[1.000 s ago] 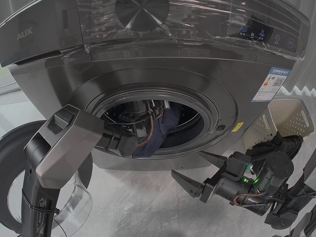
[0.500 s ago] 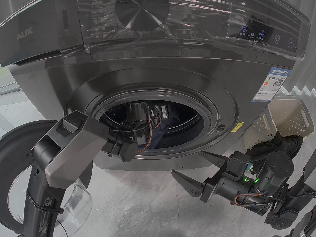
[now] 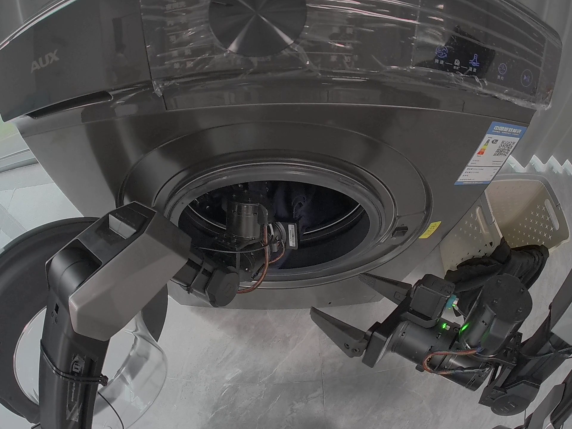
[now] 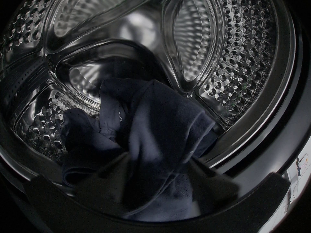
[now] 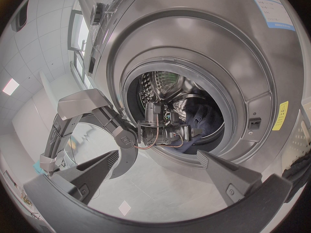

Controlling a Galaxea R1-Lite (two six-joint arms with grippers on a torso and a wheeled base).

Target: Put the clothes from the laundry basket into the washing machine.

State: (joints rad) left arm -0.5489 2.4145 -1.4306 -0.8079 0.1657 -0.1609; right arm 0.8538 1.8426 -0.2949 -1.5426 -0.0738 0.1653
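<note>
The left gripper (image 5: 195, 132) reaches through the round mouth of the washing machine (image 3: 357, 132), a dark navy garment (image 4: 155, 123) bunched directly ahead of it over the lip of the perforated steel drum (image 4: 246, 49); the gripper has let go of the cloth. The garment sits inside the opening, heaped near the front, not deep in the drum. Outside, the right gripper (image 3: 336, 296) hovers spread wide and empty above the grey floor (image 3: 256, 358), just below the door ring and beside the pale laundry basket (image 3: 524, 210), where more dark clothes (image 3: 512, 263) are piled at the near edge. The machine's glass door (image 3: 24, 305) stands swung open on the robot's left. The clothing looks light, limp and prone to trailing; a pinch on a thick fold near the middle of a piece should lift it cleanly, while a grip on a loose hem risks dragging fabric across the door seal
</note>
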